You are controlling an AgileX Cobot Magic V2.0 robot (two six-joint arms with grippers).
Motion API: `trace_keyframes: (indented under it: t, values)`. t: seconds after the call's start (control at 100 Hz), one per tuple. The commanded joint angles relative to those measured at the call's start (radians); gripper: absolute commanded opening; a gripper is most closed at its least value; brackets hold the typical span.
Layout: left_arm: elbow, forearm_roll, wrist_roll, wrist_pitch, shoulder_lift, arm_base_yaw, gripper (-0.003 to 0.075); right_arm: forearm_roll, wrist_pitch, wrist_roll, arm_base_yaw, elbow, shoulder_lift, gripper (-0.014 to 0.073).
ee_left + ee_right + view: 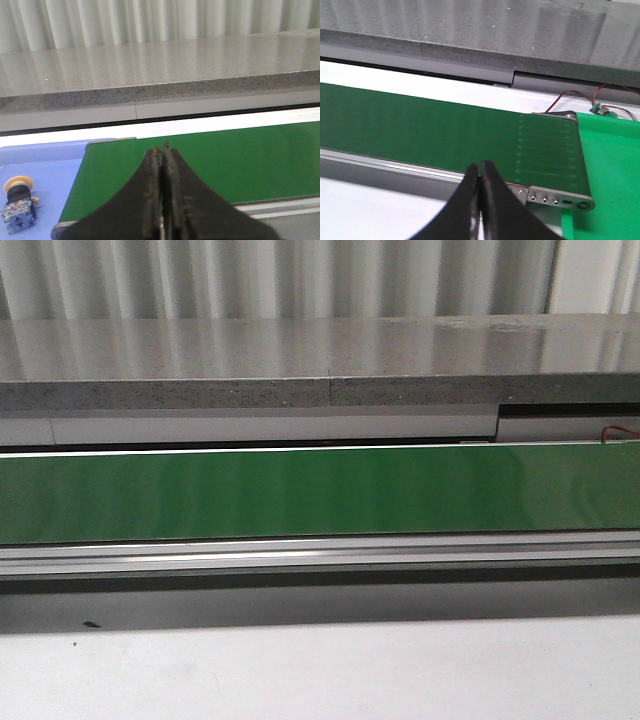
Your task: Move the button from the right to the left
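The button (18, 202), with a yellow cap, dark collar and a blue-and-clear block, stands upright on the blue tray (50, 172) beside the left end of the green belt (210, 160). My left gripper (161, 150) is shut and empty over the belt's left end, apart from the button. My right gripper (480, 165) is shut and empty above the near rail at the belt's right end (470, 135). Neither gripper nor the button shows in the front view, only the green belt (320, 490).
A grey speckled ledge (320, 350) runs behind the belt. A green tray (610, 175) sits past the belt's right end, with thin wires and a small circuit board (600, 109) behind it. The white tabletop (320, 670) lies in front of the belt's aluminium rail (320, 555).
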Motion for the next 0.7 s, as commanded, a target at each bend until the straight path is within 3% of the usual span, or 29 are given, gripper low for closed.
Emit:
trace_keyframes:
  t: [0.0,0.16,0.36,0.69]
  values:
    - [0.040,-0.003,-0.008,-0.078,-0.031,-0.006,-0.0020,-0.016,-0.092,-0.007,-0.003,-0.014,0.009,-0.0068]
    - [0.040,-0.003,-0.008,-0.078,-0.031,-0.006,-0.0020,-0.111,-0.278,-0.007,-0.026,0.066,0.009,-0.0068]
    - [0.040,-0.003,-0.008,-0.078,-0.031,-0.006,-0.0020,-0.102,-0.558,0.026,-0.098,0.212,0.004,-0.0068]
    - [0.040,-0.003,-0.008,-0.078,-0.031,-0.006,-0.0020,-0.087,-0.617,0.078,-0.164,0.382,-0.130,-0.0068]
